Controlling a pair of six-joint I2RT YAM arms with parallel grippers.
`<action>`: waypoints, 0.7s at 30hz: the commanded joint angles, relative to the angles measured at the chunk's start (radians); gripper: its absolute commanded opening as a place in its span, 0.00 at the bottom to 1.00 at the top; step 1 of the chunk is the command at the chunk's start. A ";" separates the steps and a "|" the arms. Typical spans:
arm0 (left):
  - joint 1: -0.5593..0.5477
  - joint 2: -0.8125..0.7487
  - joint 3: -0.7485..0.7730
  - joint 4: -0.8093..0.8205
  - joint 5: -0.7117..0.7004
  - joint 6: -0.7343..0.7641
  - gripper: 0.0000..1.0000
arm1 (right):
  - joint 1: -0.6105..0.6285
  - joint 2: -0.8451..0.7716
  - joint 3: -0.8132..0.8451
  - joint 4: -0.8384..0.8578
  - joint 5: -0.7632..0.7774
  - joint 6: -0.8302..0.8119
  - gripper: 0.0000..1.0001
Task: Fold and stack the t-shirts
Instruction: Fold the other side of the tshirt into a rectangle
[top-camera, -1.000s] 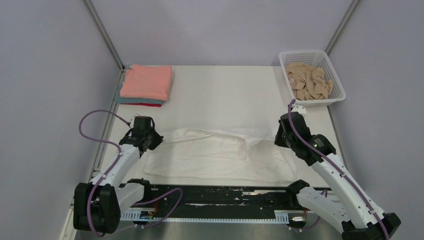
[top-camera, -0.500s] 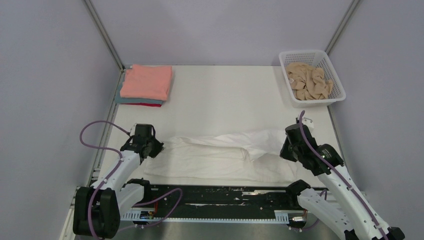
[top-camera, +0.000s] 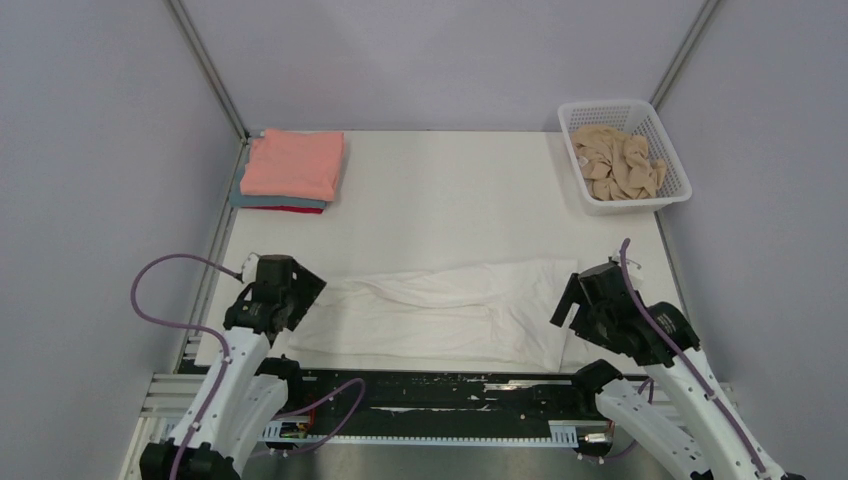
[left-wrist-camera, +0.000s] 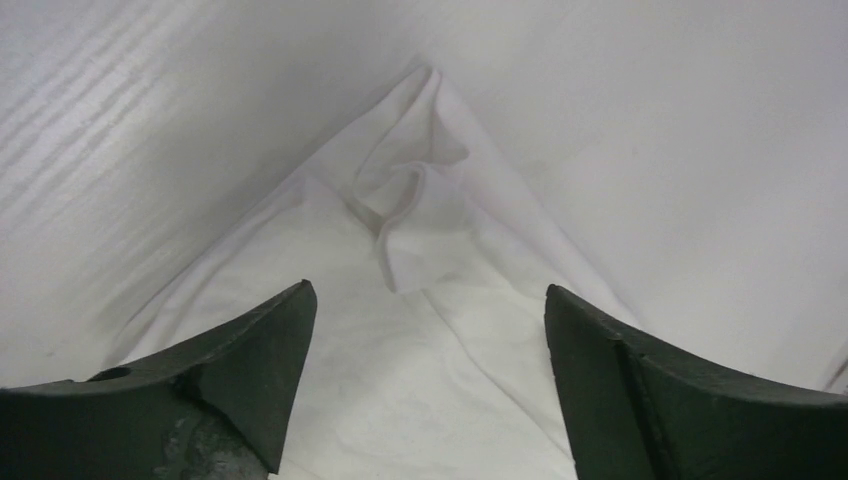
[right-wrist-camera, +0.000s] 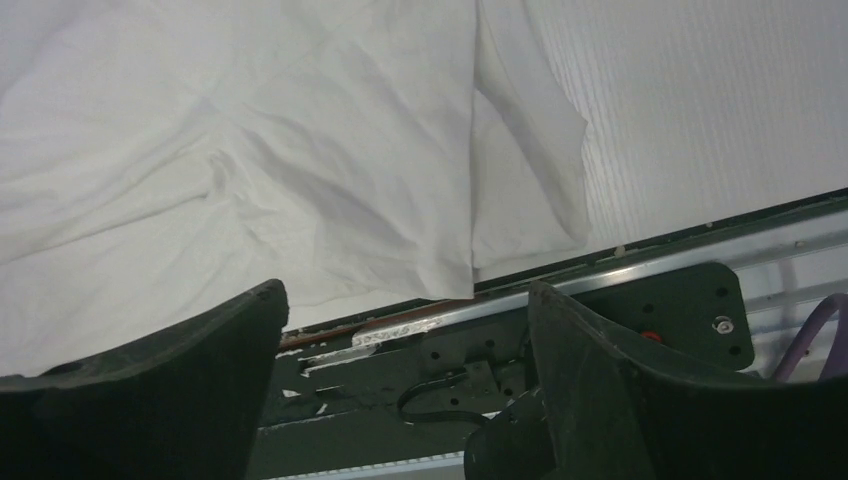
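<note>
The large white t-shirt (top-camera: 440, 312) lies spread as a long, flattened band across the near part of the table (top-camera: 450, 200), between the two arms. Its cloth is thin and soft, with shallow creases running along its length. In the left wrist view one end narrows to a point, where a small fold curls up into a ridge. In the right wrist view the other end has a straight folded edge and a rounded flap, and it reaches the table's near border above the black metal rail (right-wrist-camera: 640, 275).

The left gripper (left-wrist-camera: 428, 292) hangs over the shirt with its dark, matte, curved fingers (left-wrist-camera: 250, 360) spread wide and nothing between them. The right gripper (right-wrist-camera: 402, 290) is likewise spread and holds nothing. The wrist views do not show whether either one touches the cloth. The bare table shows a fine ribbed grain.

At the far left corner sits a neat stack: a salmon-pink shirt (top-camera: 293, 163) on top, a teal shirt (top-camera: 262, 201) under it and a red shirt (top-camera: 305, 209) at the bottom, the lower two showing only as thin edges. At the far right, a white plastic mesh basket (top-camera: 600, 108) holds a crumpled tan shirt (top-camera: 617, 162), its shape lost in wrinkles.

From above, the arm housings cover both grippers' fingertips and the shirt's two ends.
</note>
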 joint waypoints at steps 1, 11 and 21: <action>-0.002 -0.167 0.094 -0.151 -0.159 -0.041 0.99 | 0.004 -0.132 0.056 0.041 0.015 0.026 1.00; -0.014 0.064 0.078 0.134 0.238 0.109 1.00 | 0.004 -0.002 -0.190 0.678 -0.177 -0.075 1.00; -0.025 0.136 0.034 0.147 0.056 0.085 1.00 | 0.004 0.406 -0.255 0.855 0.021 -0.083 1.00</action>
